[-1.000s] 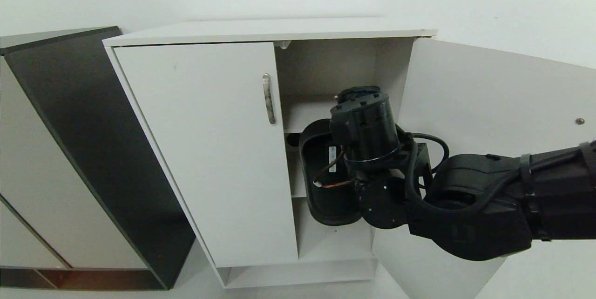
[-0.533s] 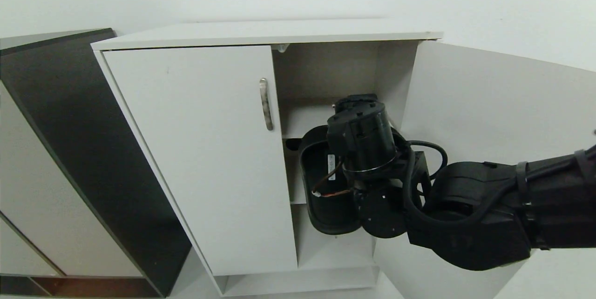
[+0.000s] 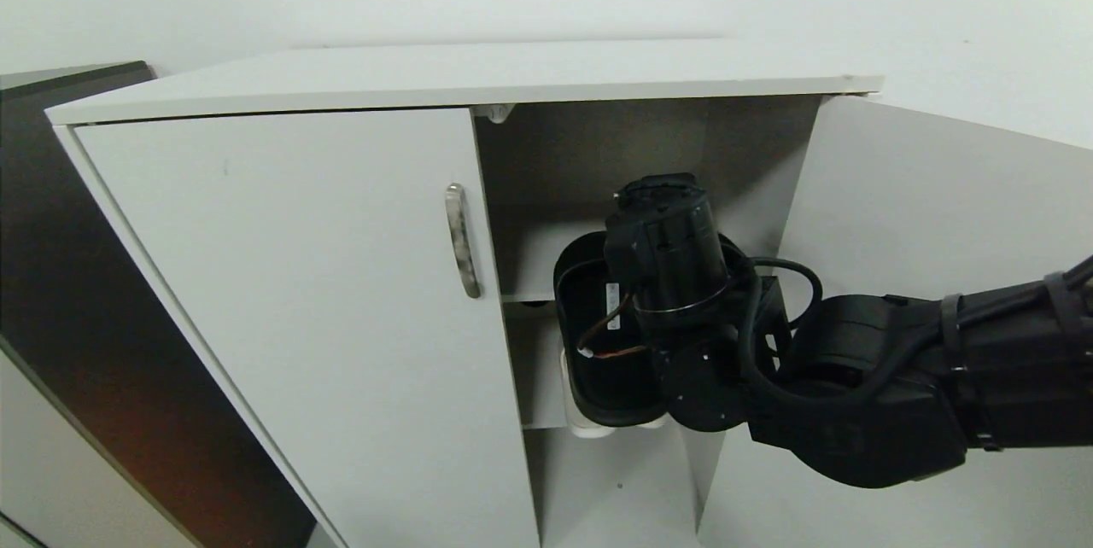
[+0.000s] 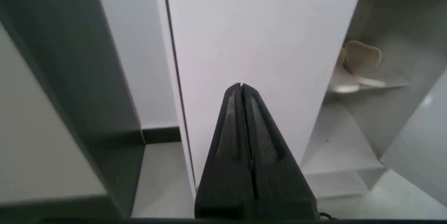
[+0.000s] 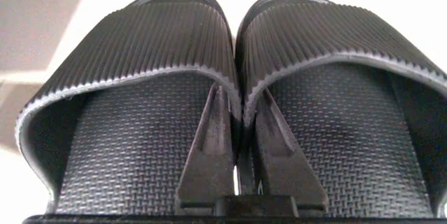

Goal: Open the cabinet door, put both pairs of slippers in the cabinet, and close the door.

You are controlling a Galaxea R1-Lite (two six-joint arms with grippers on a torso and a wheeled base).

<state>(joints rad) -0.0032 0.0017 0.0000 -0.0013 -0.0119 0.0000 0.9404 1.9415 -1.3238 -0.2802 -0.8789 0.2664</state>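
The right hand (image 5: 239, 104) is clenched on the touching inner edges of the black slippers (image 5: 133, 140), a rubbery pair with ribbed straps and diamond-textured footbeds. It holds them upright in the open half of the smooth white cabinet (image 3: 427, 74). Its right door (image 3: 931, 206) is swung wide, and its left door (image 3: 282, 300), with a curved metal handle (image 3: 461, 241), is closed. Cream slippers (image 4: 360, 63) lie on a shelf (image 4: 394, 82) inside. The left hand (image 4: 241, 90), pressed closed and empty, hangs before the closed door. The head camera has moved nearer than a second ago, and the black pair now sits higher against the shelves.
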